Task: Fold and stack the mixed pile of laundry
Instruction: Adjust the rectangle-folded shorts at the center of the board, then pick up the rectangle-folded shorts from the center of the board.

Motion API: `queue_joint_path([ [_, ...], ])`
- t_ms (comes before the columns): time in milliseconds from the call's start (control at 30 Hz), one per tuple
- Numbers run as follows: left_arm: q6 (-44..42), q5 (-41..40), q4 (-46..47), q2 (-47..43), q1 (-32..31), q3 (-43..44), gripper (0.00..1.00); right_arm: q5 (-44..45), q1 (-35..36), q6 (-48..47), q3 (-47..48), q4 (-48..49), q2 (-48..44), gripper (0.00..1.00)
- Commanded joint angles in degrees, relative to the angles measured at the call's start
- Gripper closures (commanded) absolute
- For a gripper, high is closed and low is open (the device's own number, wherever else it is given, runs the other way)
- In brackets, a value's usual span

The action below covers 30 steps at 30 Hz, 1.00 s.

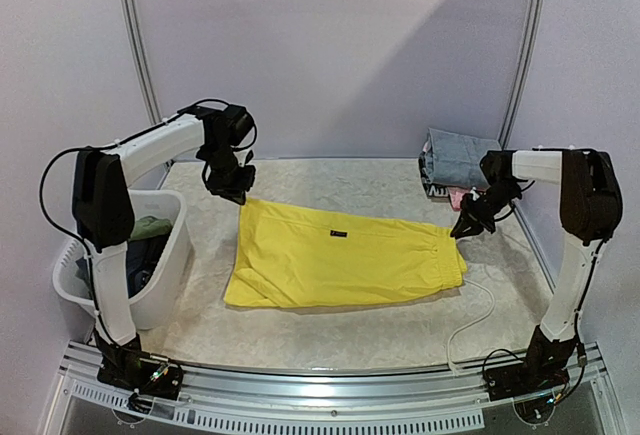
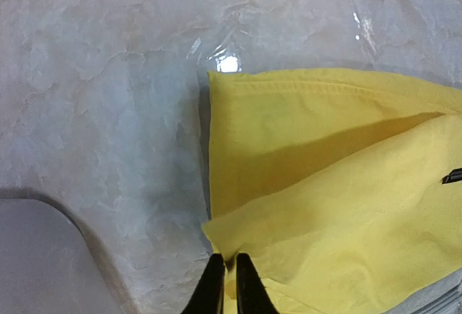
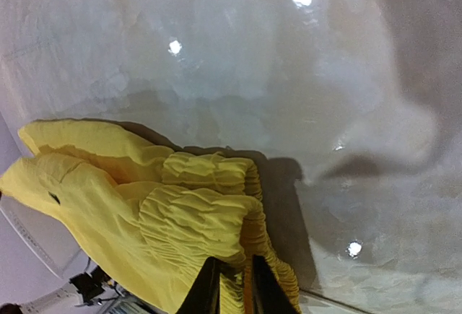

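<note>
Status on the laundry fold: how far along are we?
Done: a small folded stack sits at the far right corner. In hand: the yellow shorts are partly lifted, left gripper pinching a leg-end corner, right gripper pinching the waistband. Remaining: folding and stacking these, plus the dark and green garments in the white tub.

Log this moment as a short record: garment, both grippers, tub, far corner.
garment: yellow shorts partly lifted off the table, waistband toward the right arm
left gripper: shut on a leg-hem corner of the shorts
right gripper: shut on the waistband
tub: white tub beside the left arm, dark and green clothes inside
far corner: folded grey-blue garment, something pink beneath
</note>
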<state>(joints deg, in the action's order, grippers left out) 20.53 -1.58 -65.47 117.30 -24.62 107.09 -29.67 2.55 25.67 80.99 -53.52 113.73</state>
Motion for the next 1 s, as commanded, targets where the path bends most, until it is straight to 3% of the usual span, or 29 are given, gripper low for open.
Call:
queue_joint_path([
  [0, 3.6, -3.2, -0.8, 2.6, 0.5, -0.2, 0.84, -1.3, -0.2, -0.4, 2.7, 0.8, 1.4, 0.75],
  [100, 6.2, -6.9, -1.5, 2.8, -0.7, 2.3, 0.51, -0.7, -0.2, -1.2, 5.1, 0.1, 1.5, 0.54],
  [200, 6.0, -12.2, -1.2, 1.3, -4.2, 4.5, 0.23, 0.8, -0.2, -1.5, 4.6, 1.6, -1.2, 0.25],
  [267, 4.6, -14.5, -0.9, 0.5, -6.7, 4.9, 0.17, 1.1, -0.2, -1.8, 1.8, 3.7, -4.5, 0.07],
  [333, 2.0, -15.5, 0.3, -0.2, -9.6, 4.4, 0.17, 0.1, -0.2, -1.8, -2.5, 6.9, -7.6, 0.01],
  [600, -14.8, -15.5, 10.7, -0.6, -26.5, 3.6, 0.21, -2.9, -0.2, -0.5, -16.8, 9.7, -13.8, 0.01],
  [667, -18.8, -14.0, 14.0, 0.6, -30.2, 4.3, 0.22, -4.8, -0.2, 0.5, -20.9, 12.4, -15.0, 0.05],
  [833, -24.7, -7.9, 17.7, 6.2, -36.6, 10.5, 0.25, -9.1, -0.2, 3.3, -27.4, 17.9, -15.5, 0.35],
  [967, -22.4, -7.0, 15.1, 11.2, -38.1, 15.8, 0.3, -11.6, 0.1, 4.8, -31.1, 22.2, -14.6, 0.68],
])
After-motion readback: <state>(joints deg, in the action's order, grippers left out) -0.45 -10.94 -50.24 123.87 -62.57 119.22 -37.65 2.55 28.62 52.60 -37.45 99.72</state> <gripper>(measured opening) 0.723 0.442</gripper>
